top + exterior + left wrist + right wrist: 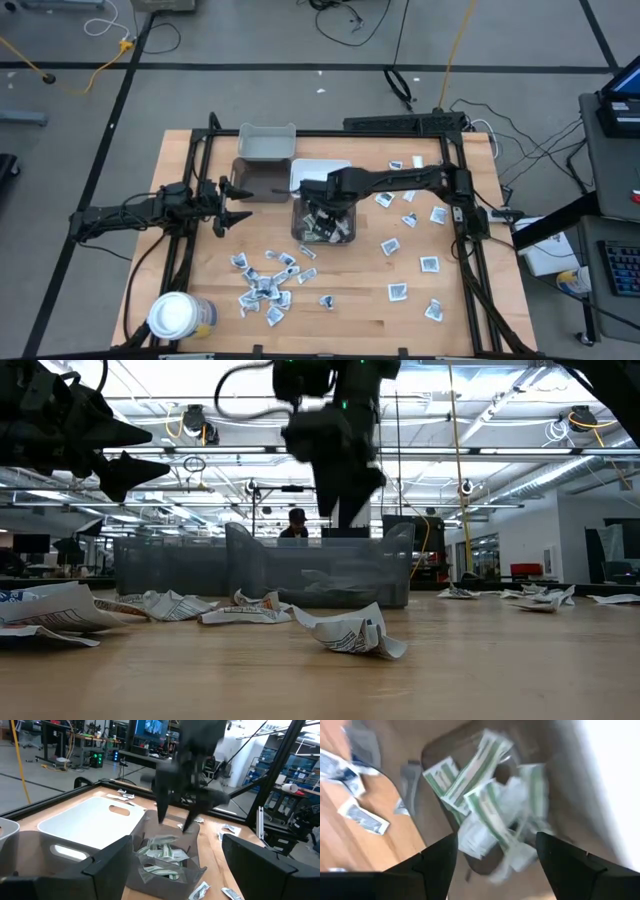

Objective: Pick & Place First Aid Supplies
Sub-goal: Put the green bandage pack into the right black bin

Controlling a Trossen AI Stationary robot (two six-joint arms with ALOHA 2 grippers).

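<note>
Crumpled white paper packets with dark print [352, 632] lie nearest the low camera on the wooden table [470, 320], loose and unsorted, presumably waiting their turn. More of them sit in a tight cluster [265, 285] near the white-lidded round jar [172, 314], and others are strewn well apart over the right half of the table [410, 245].

Above the clear grey rectangular bin [324, 222] hangs the right gripper [320, 214], its two dark fingers [161, 809] spread apart and nothing between them (it looks released, directly over the drop spot). Below it, inside that bin, lies a heap of narrow pale-green and white strips [487, 805]; the bin seems to be where the sorted supplies are gathered, which would explain why the gripper is poised right over it.

The strips lie crossed over one another, so there is no single heading. In the right wrist view the uppermost strip [472, 772] runs its long axis diagonally across the bin, while those beneath it point other ways.

The left gripper [232, 208] waits beside the dark grey bin [262, 178], away from the packets, its fingers spread wide and empty.
</note>
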